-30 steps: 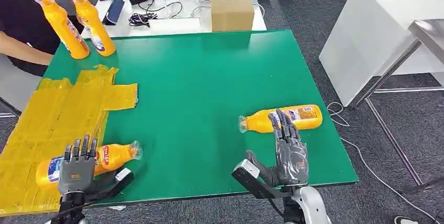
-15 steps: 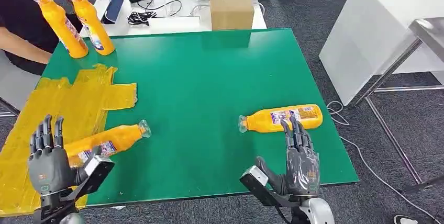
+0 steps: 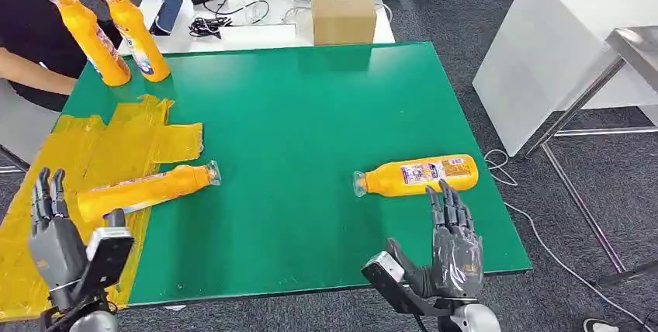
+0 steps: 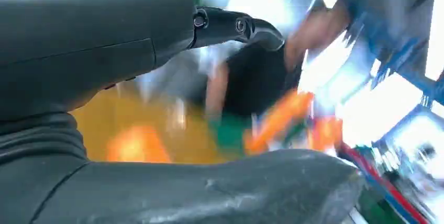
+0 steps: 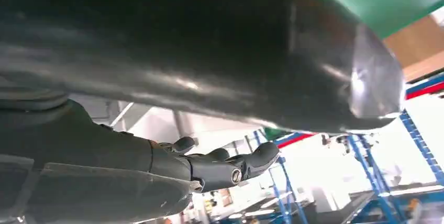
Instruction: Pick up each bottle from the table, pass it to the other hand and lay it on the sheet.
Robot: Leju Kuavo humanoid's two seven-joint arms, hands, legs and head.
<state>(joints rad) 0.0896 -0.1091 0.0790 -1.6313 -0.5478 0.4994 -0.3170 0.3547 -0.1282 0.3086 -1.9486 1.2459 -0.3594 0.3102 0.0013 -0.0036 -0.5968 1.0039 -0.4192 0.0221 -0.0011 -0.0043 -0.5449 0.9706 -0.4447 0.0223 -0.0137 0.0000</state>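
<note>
left robot hand (image 3: 53, 240) drawn back off bottle (image 3: 143, 188), right robot hand (image 3: 454, 248) shifted slightly

Printed labels on the lying bottle (image 3: 417, 175) and standing bottles (image 3: 138, 32), wording too small to read

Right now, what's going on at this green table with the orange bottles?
A humanoid robot is moving bottles onto the yellow sheet. One bottle lies there, its cap end over the green table, and the open left hand holds nothing beside it. The right hand, also open, hovers just short of a second lying bottle. Two upright bottles stand at the far corner by a seated person.
</note>
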